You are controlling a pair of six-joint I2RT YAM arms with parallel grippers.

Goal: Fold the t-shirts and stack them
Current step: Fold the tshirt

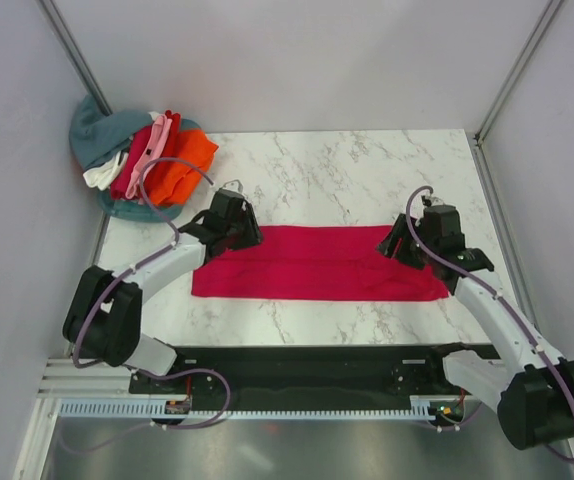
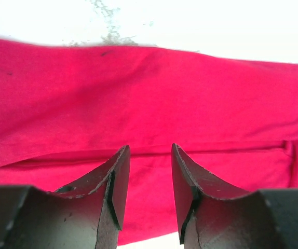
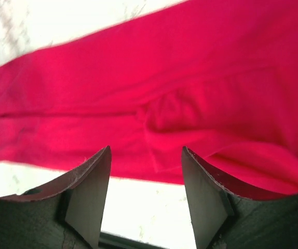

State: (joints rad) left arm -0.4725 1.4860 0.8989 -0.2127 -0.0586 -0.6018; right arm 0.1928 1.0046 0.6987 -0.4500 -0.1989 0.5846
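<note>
Lying flat on the table (image 1: 367,170), front-centre. Item 1: crimson-magenta t-shirt (image 1: 317,263). Soft knit cloth, folded into 1 long horizontal band w/ a straight near edge, spanning btwn the 2 grippers. Wrist views showed a fine matte weave, shallow creases and 1 fold seam running lengthwise. The R end had a small bunched tuck. Table top: white marble pattern, grey veins, smooth, rectangular.

Item 2: pile of t-shirts (image 1: 142,160), far-L corner of the table, well apart from item 1. Crumpled, rounded heap. Teal-grey shirt (image 1: 97,135) at the back and underneath, orange shirt (image 1: 189,160) on the R side, white shirt (image 1: 102,177) at the L edge, red & pink folds btwn. Individual outlines couldn't be told.

Item 3: left gripper (image 1: 239,232), over the band's L end at its far corner. 2 dark wedge-shaped fingers (image 2: 119,179), matte, w/ pale scuffed edges, stood apart w/ a gap. Nothing was pinched, and cloth showed thru the gap. The tips were held above the cloth, not touching it.

Item 4: right gripper (image 1: 399,243), over the band's R end. Fingers (image 3: 89,181) of the same dark wedge form were spread wider, w/ nothing btwn them. Red cloth and a strip of white table showed thru the gap.
</note>
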